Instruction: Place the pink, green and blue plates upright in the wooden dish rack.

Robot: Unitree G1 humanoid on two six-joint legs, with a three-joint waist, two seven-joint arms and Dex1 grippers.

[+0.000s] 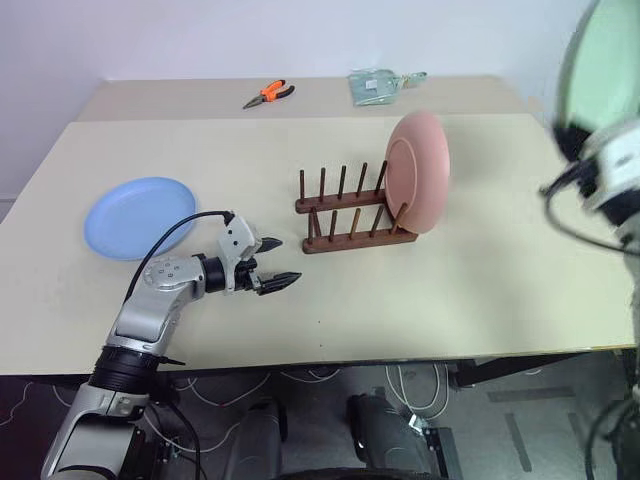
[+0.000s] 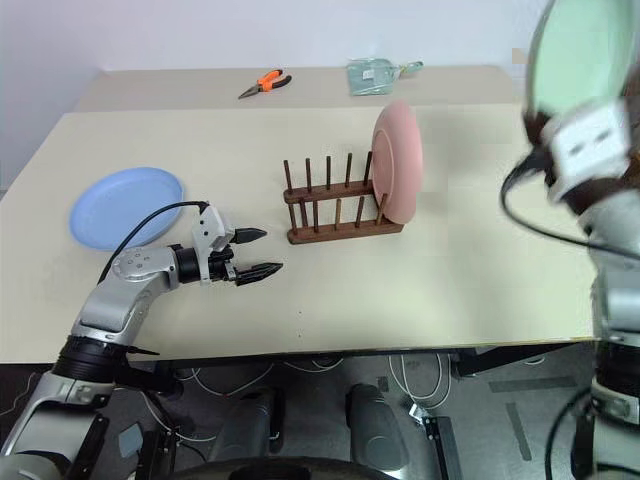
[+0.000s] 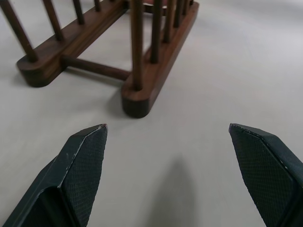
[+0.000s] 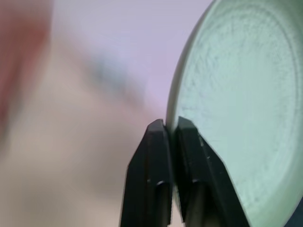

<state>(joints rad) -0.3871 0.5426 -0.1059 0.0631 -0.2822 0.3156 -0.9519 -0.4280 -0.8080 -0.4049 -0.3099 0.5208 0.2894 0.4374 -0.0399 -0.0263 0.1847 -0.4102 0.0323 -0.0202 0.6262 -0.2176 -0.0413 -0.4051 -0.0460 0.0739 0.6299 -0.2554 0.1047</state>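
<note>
The pink plate (image 1: 418, 170) stands upright in the right end of the wooden dish rack (image 1: 352, 208). Flat on the table at the left lies the blue plate (image 1: 138, 216). High at the right edge the green plate (image 2: 580, 55) is lifted into the air, with my right gripper (image 4: 169, 128) shut on its rim. My left gripper (image 1: 276, 262) hovers low over the table between the blue plate and the rack, open and empty, pointing at the rack's near end (image 3: 137, 97).
Orange-handled pliers (image 1: 268, 94) and a clear plastic bag (image 1: 378, 84) lie at the far side of the table (image 1: 480, 280). Black cables hang by the right arm (image 2: 520, 190).
</note>
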